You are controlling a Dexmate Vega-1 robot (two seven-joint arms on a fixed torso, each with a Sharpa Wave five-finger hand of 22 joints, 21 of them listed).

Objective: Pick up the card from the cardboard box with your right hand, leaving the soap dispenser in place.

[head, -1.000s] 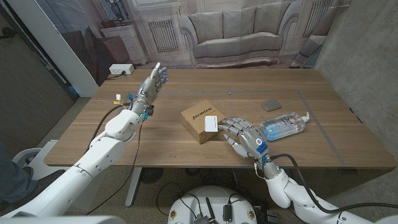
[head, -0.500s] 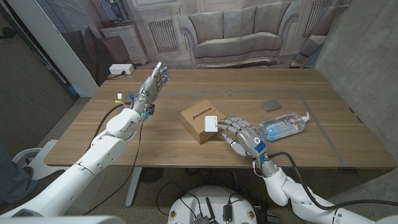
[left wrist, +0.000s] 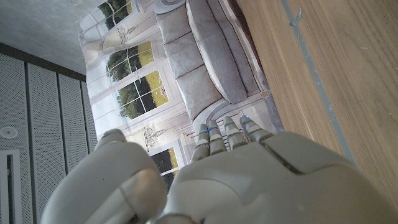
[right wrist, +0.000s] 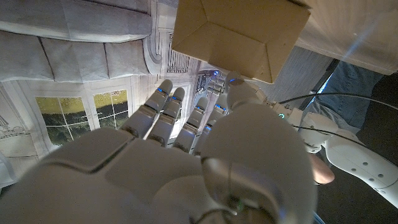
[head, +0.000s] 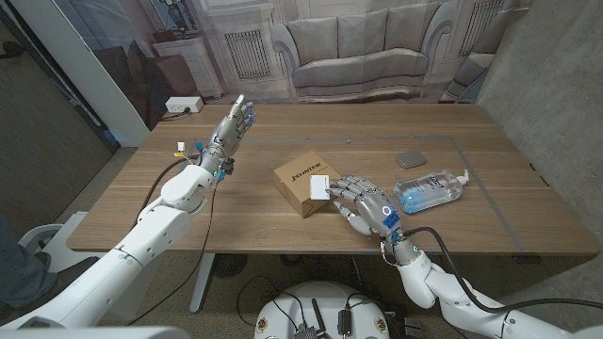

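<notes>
A small cardboard box [head: 300, 181] sits near the table's middle, with a white card [head: 318, 186] upright at its front at the right end. My right hand [head: 364, 204] hovers just right of the box, fingers spread, their tips at the card's right edge; whether they touch it I cannot tell. The right wrist view looks along the right hand [right wrist: 186, 158] to the box [right wrist: 239, 34] beyond its fingertips. A clear soap dispenser [head: 431, 191] with blue liquid lies on its side to the right of that hand. My left hand [head: 234, 124] is raised over the table's far left, fingers straight, holding nothing.
A small dark flat object [head: 411, 158] lies behind the dispenser. A tiny yellow-and-white item [head: 178, 146] sits near the table's left edge. A white power strip [head: 182, 104] rests at the table's back left corner. A sofa backdrop stands behind.
My right forearm has shifted slightly left, while the hand stays at the card's edge. The left hand, box, card and dispenser have not moved.
</notes>
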